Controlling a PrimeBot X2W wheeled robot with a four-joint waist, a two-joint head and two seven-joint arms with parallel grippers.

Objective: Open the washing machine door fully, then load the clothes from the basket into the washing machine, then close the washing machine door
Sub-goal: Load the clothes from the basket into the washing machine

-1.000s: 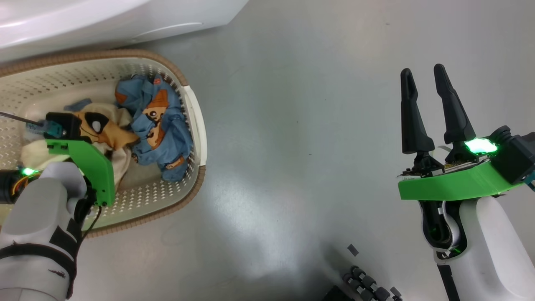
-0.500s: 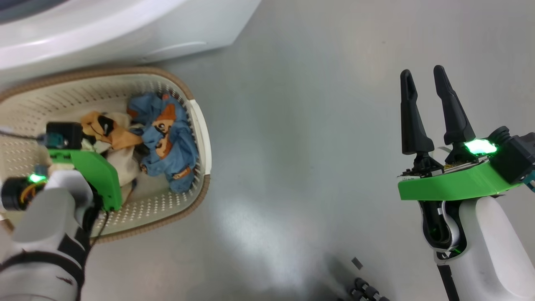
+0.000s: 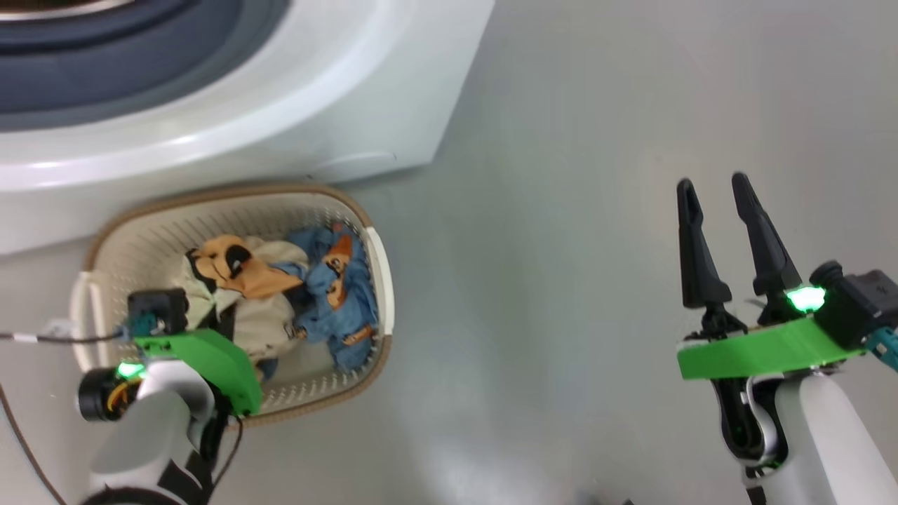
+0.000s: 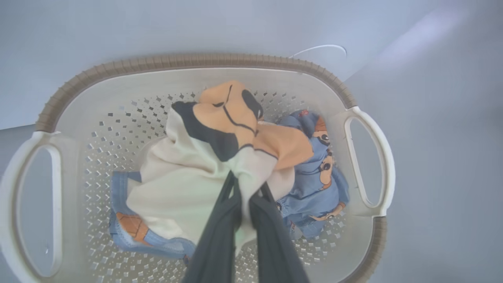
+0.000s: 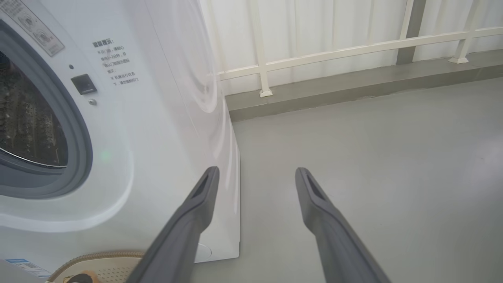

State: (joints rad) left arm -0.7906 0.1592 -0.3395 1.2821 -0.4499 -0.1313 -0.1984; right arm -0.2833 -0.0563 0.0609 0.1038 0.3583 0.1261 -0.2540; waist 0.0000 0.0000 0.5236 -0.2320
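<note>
The basket (image 3: 231, 191) stands on the floor against the front of the washing machine (image 3: 316, 105). In it lie the clothes: a cream garment (image 4: 184, 184) with orange and black print, and light blue ones (image 4: 318, 188) beside and under it. My left gripper (image 4: 244, 184) points down into the basket and is shut on a fold of the cream garment, which hangs bunched from the fingers. My right gripper (image 3: 715, 186) hovers open over bare floor, far right of the basket, holding nothing. The drum opening (image 5: 27, 118) shows uncovered; the washing machine door is out of view.
Grey floor (image 3: 547, 280) stretches right of the basket and machine. A white railing (image 5: 334, 51) and pale curtain wall stand behind the machine's right side. A thin cable (image 3: 42, 338) runs off left from my left wrist.
My left gripper has shut on the cream garment and drawn it up from the pile. The head camera has shifted, bringing more of the machine into view. The right arm has risen a little.
</note>
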